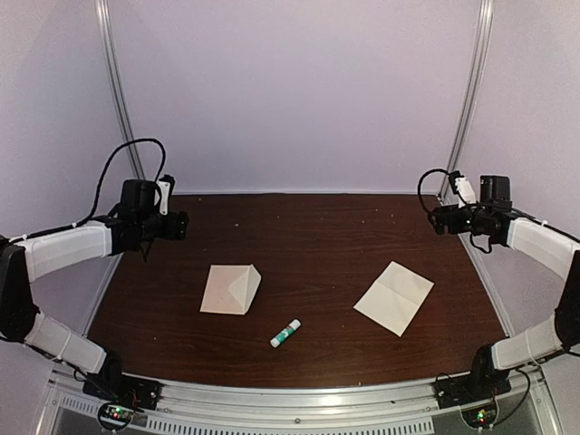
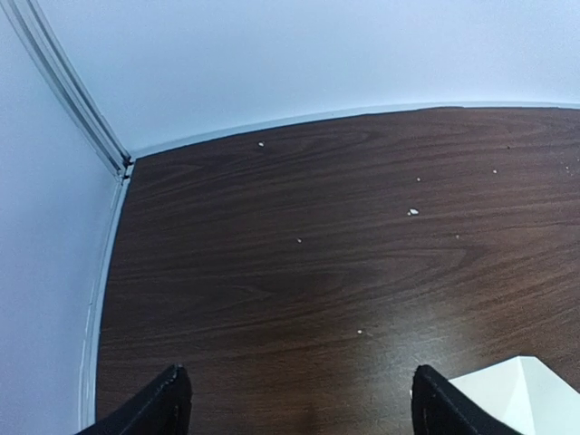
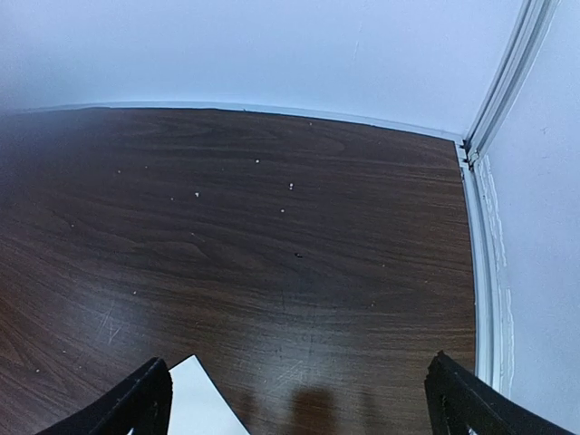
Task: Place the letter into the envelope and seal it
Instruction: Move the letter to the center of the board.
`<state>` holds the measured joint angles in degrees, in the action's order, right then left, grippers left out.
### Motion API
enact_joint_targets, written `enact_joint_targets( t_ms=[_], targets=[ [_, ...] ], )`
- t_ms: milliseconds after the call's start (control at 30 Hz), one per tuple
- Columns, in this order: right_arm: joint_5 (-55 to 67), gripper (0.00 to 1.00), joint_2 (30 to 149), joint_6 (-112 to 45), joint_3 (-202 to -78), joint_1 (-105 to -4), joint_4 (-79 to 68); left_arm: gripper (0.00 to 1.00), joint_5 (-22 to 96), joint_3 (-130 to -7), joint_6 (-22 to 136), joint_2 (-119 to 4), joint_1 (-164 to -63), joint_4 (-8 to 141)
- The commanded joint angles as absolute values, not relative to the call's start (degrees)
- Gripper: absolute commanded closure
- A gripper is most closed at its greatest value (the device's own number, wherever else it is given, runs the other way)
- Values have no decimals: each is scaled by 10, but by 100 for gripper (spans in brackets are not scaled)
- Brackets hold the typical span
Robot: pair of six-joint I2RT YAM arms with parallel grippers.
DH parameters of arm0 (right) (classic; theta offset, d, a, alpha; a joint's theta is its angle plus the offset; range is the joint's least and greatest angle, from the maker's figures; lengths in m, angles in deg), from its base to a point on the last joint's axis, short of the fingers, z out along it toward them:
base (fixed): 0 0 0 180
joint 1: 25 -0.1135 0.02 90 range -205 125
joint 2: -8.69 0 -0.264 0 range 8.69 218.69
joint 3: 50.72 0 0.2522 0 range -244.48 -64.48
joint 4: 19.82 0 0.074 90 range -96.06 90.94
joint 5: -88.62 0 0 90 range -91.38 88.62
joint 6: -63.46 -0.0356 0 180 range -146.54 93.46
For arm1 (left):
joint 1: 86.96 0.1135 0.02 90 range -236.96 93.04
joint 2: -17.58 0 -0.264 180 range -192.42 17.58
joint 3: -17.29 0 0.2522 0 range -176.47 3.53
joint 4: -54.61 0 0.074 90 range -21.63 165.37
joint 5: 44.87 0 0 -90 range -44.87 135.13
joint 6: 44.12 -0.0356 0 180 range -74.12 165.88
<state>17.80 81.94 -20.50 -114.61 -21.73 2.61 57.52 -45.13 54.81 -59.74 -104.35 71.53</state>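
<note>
Overhead view of a dark wooden table (image 1: 317,236) with two robot arms reaching in from the near edge. A small glue stick (image 1: 285,333) lies near the front middle, and everything else is placed from it.

The envelope (image 1: 231,289), cream with a triangular flap, lies flat just beyond the glue stick and to its left. The flap seems partly raised, though this is hard to confirm. The letter (image 1: 394,297), a plain creased sheet, lies flat to the right of the glue stick, a little farther off than the envelope. Neither paper touches the stick or the other.

The left gripper (image 1: 177,225) hangs above the table, well beyond and left of the glue stick. The right gripper (image 1: 438,218) hangs well beyond and right of it. In both wrist views the fingers are spread wide with nothing between them. The left wrist view catches a corner of the envelope, and the right wrist view a corner of the letter.

The task looks not yet begun, and picking up the letter appears to be the step in hand. The right gripper would likely need to descend to a letter edge and lift the thin sheet cleanly, while the left steadies the envelope.
</note>
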Motion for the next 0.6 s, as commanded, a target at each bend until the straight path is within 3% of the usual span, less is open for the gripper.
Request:
enact_joint_targets(
  t_ms=[0,300,567],
  targets=[
    [196,1,819,-200,-1129,-210,-6,13,529,-471,564,-624,-1035,683],
    [259,0,812,-118,-1089,-208,-15,19,426,-512,570,-672,-1042,708],
    [327,1,848,-77,-1118,-209,38,18,429,-543,558,-686,-1108,752]
  ],
)
